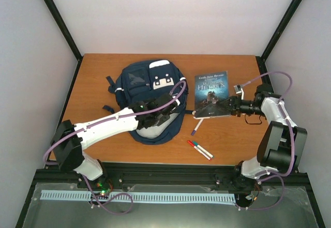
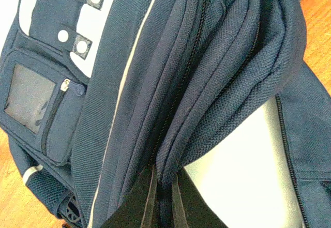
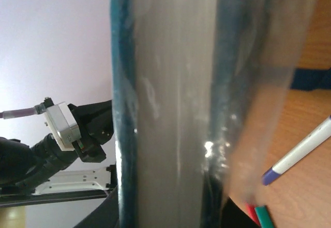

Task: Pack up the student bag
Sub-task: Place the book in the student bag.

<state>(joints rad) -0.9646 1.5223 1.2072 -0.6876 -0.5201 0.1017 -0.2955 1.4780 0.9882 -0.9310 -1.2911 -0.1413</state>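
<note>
1. Table (image 1: 93, 83). Orange-brown wooden top, walled in white on three sides, with a black rail along the near edge.

2. Student bag (image 1: 135, 80). Navy fabric with thin white stripes. It lay flat on the table left of centre, front face up, with the white patch and label toward the far wall. Its near end gaped and showed a pale lining (image 2: 243, 181). The left wrist view showed ribbed navy folds and zip lines, and a small zipped pocket with a clear window.

3. Left arm (image 1: 103, 124). White links with a lilac cable, reaching from the near left corner out over the bag.

4. Right arm (image 1: 276, 130). Black and white, bent at the table's right side and pointing left.

5. Book (image 1: 211, 89). Dark pictorial cover, just right of the bag and apart from it, its near right corner inside the right claw. In the right wrist view its edge (image 3: 170, 109) filled the frame, blurred.

6. Left gripper (image 2: 164, 199). Clenched on a fold of the bag's opening edge, the fabric pinched between the dark fingers.

7. Right gripper (image 1: 223, 107). Closed on the book's corner, grasping it.

8. White pen (image 1: 196, 127). Purple cap, lying on the table near the book's lower edge.

9. Two markers (image 1: 200, 150). One red-tipped and one green-tipped, lying side by side and touching, nearest the front rail.
</note>
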